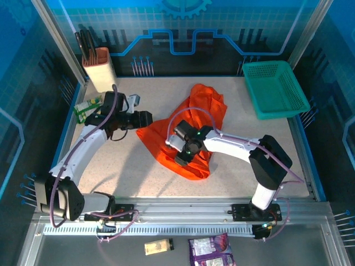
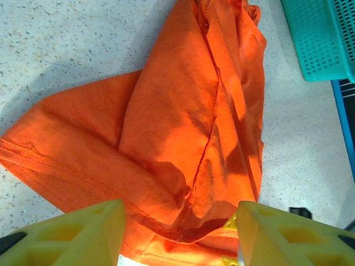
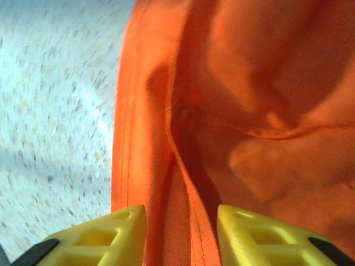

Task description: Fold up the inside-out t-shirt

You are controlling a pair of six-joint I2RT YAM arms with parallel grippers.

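Nearest, in front of the rail [image 1: 183, 213], lie a yellow packet [image 1: 158, 245] and a purple packet [image 1: 209, 248]. Past the rail, on the speckled bench [image 1: 127, 172], the right hand [image 1: 180, 157] hangs low over the near half of the t-shirt [image 1: 208, 108], pointing left. In its wrist view its yellow fingers [image 3: 94, 235] stand apart, and a raised fold and a stitched seam of orange cloth run up between them; the fingers are not pressed together on the cloth. A little farther and to the left, the left hand [image 1: 148, 119] points right at the shirt's left corner. Its fingers [image 2: 72, 233] stand wide apart, the hem lies under the gap between them, and nothing is clamped. Whether either hand touches the cloth I cannot tell. The t-shirt lies crumpled at mid-bench with its seams showing. Its near part is broad, with one corner pointing left, and a narrower bunched part reaches away to the far right. Beyond that, in the far right corner, sits a teal mesh basket [image 1: 277, 113], near the shirt but apart from it. In the far left corner stands a knife block [image 1: 101, 71] with dark handles, and a green packet [image 1: 87, 106] lies just in front of it, beside the left arm's wrist.
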